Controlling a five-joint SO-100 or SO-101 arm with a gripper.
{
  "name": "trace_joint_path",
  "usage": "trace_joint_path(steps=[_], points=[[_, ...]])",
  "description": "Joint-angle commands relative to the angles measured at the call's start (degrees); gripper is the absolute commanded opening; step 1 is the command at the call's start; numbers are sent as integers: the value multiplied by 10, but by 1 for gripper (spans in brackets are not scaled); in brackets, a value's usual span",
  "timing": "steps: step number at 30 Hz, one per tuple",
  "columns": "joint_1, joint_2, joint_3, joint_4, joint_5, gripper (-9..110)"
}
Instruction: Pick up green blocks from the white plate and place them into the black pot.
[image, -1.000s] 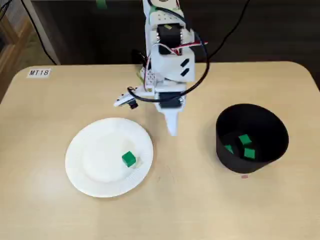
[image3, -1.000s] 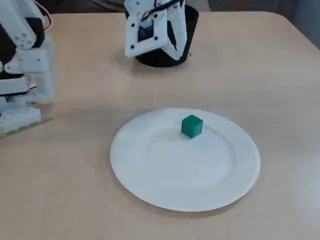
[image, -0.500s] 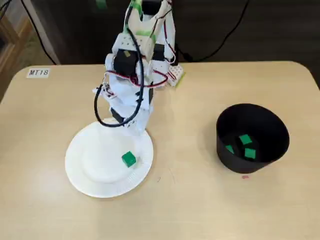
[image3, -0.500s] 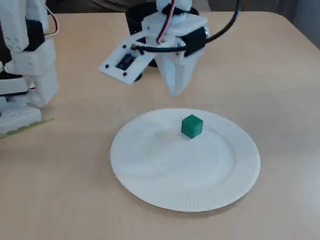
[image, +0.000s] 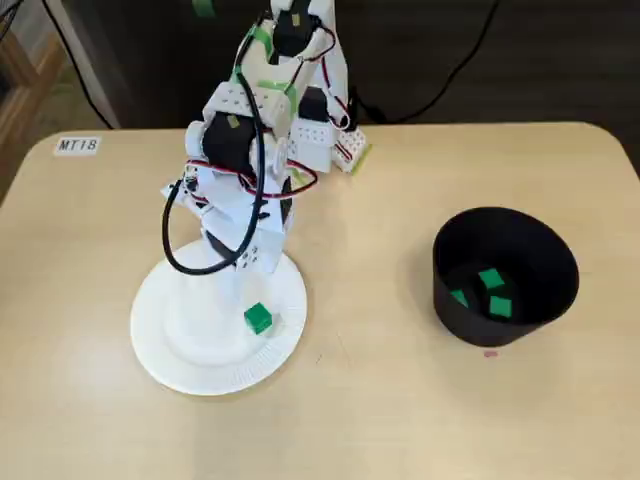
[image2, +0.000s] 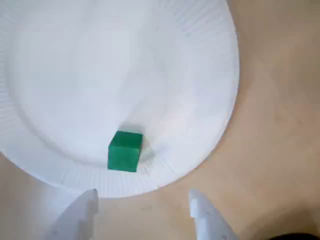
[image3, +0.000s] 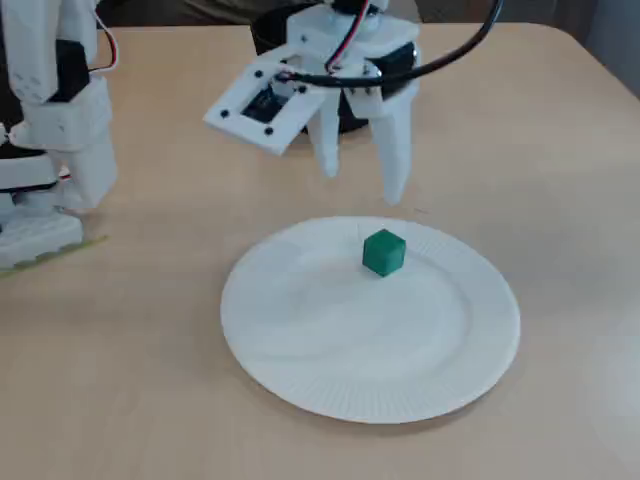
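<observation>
Soft, even indoor light fills all three views. The white plate (image2: 125, 60) looks almost washed out in the wrist view. Shadows on the table (image: 400, 420) are pale and diffuse; beyond its far edge everything is dark. Focus is slightly soft.

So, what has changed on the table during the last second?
The gripper swung leftward in a fixed view, from the gap between the pot and the plate to the plate's rim near the green block, and it opened. It holds nothing. The green block lies where it was on the plate, and the three blocks in the pot have not moved.
</observation>
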Motion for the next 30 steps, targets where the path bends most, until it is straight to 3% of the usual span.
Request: trace_joint_path(steps=[1,11,18,30], points=[[12,37,21,4,-11,27],[35,117,162,-74,-30,30],[-10,188,269,-174,-11,30],[-4,142,284,-278,-11,31]])
